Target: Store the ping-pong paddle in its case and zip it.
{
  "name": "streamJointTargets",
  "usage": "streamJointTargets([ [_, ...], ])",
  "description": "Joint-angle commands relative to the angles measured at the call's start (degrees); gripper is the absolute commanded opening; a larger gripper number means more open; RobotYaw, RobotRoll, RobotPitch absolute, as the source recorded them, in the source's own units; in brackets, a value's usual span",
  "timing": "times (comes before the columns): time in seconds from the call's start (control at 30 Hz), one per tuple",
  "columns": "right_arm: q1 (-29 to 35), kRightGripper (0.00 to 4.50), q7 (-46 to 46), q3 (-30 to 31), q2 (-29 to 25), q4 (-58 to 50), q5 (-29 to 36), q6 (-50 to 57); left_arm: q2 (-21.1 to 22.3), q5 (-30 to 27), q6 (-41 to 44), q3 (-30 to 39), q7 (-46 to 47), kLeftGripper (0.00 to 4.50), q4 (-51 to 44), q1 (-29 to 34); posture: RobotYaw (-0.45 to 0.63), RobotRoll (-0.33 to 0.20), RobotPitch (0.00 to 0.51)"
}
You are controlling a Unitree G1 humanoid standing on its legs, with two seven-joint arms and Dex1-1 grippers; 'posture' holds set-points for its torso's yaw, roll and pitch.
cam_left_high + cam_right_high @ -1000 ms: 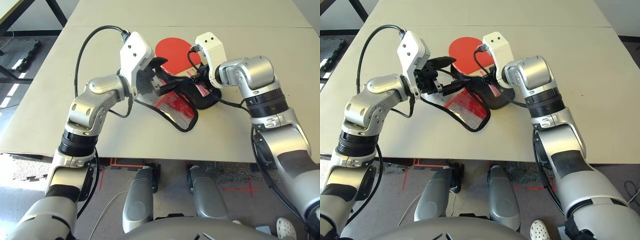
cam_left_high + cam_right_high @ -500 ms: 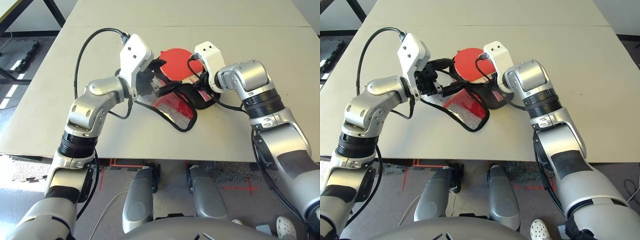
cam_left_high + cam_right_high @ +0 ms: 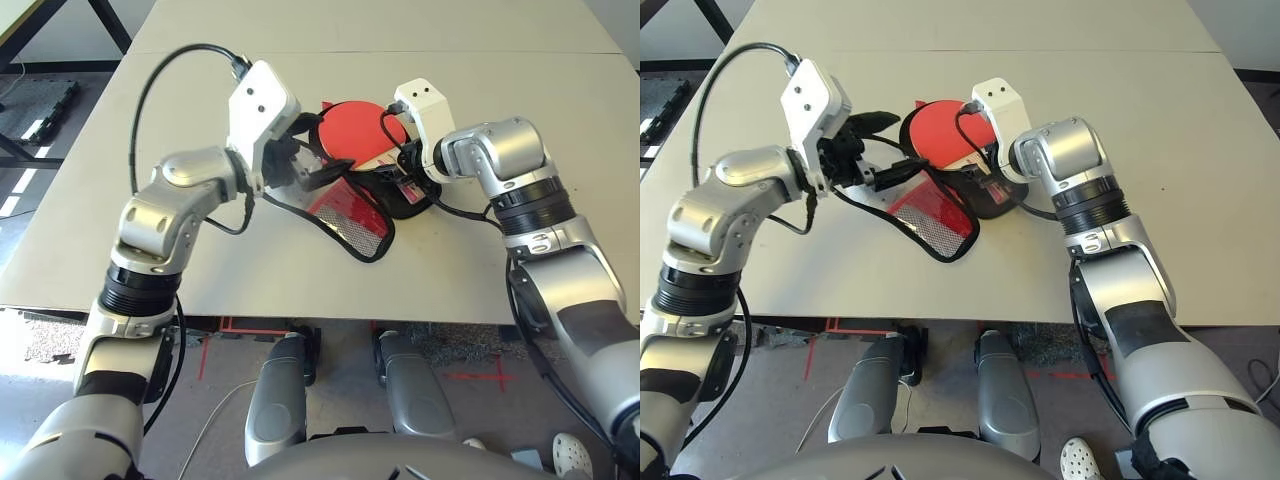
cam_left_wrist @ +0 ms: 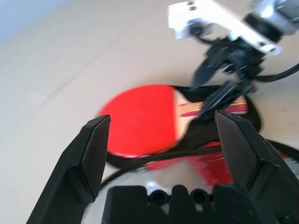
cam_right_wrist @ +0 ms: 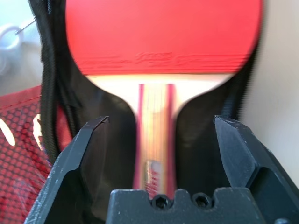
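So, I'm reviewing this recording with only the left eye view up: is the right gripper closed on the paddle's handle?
Observer: No. The right wrist view shows the right gripper open, one finger on either side of the handle.
Operator: What is directly under the handle?
Observer: The case's black lining; it shows along both sides of the handle there.
Operator: And what shows between the left gripper's fingers?
Observer: In the left wrist view, the left gripper is open, and the case's black edging runs across the gap.
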Motion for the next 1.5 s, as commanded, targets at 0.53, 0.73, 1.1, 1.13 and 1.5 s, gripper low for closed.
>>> streamJointTargets([
  [0.53, 0.74, 4.49, 5.93, -17.00, -2.68, 7.57, 7.69, -18.95, 18.04, 2.22, -3.29, 7.60, -9.73, 4.50, 4.27, 20.88, 0.13, 0.000, 0.217],
  [0.73, 1.90, 4.49, 5.18, -19.66, -3.00, 10.57, 8.18, -22.42, 15.98, 4.29, -4.07, 3.76, -8.77, 4.50, 4.65, 20.73, 0.11, 0.000, 0.219],
  [1.1, -0.83, 4.49, 0.16, -28.75, -5.83, 26.14, 10.49, -28.67, -11.15, 3.71, 0.34, -11.12, 0.66, 4.50, -0.14, 6.11, 0.06, 0.000, 0.221],
  [1.13, -1.00, 4.49, 0.14, -29.23, -6.28, 27.08, 10.64, -28.50, -13.94, 4.68, -0.05, -12.60, 1.90, 4.50, 1.36, 4.15, 0.05, 0.000, 0.224],
  [1.5, 0.87, 4.49, 9.71, -26.65, -11.02, 25.74, 13.59, -11.08, -24.18, 13.50, -7.18, -19.63, 4.89, 4.50, 14.03, -2.13, 0.01, 0.000, 0.226],
])
